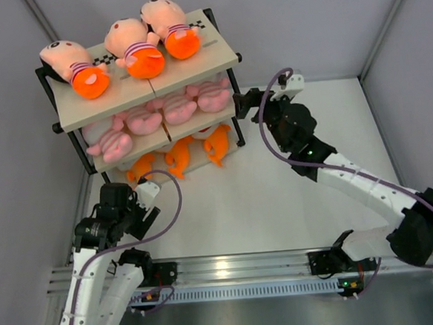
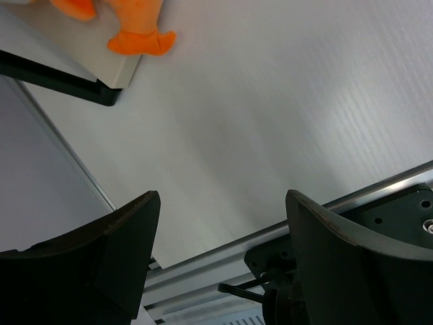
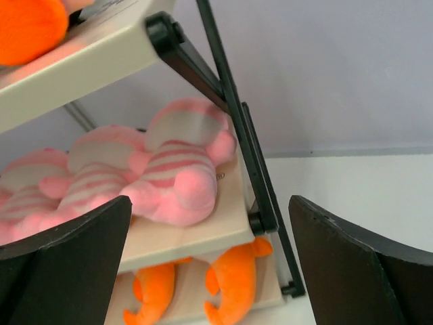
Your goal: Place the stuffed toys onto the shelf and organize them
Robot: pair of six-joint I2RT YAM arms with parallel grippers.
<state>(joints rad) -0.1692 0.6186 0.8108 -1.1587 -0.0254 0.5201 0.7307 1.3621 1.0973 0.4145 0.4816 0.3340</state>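
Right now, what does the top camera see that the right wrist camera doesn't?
Only the top view shows three whole dolls on top, and the left arm. Only the right wrist view shows its own open jaws up close. Both show the shelf, pink toys and orange fish.

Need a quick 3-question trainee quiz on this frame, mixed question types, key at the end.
1. True or false: the right gripper is shut on a toy.
2. Which board of the shelf holds the pink striped animals? A top, B middle, C bottom.
3. Fill in: the top board holds ___ peach-headed dolls.

Key: 1 false, its jaws are open and empty; 2 B; 3 three.
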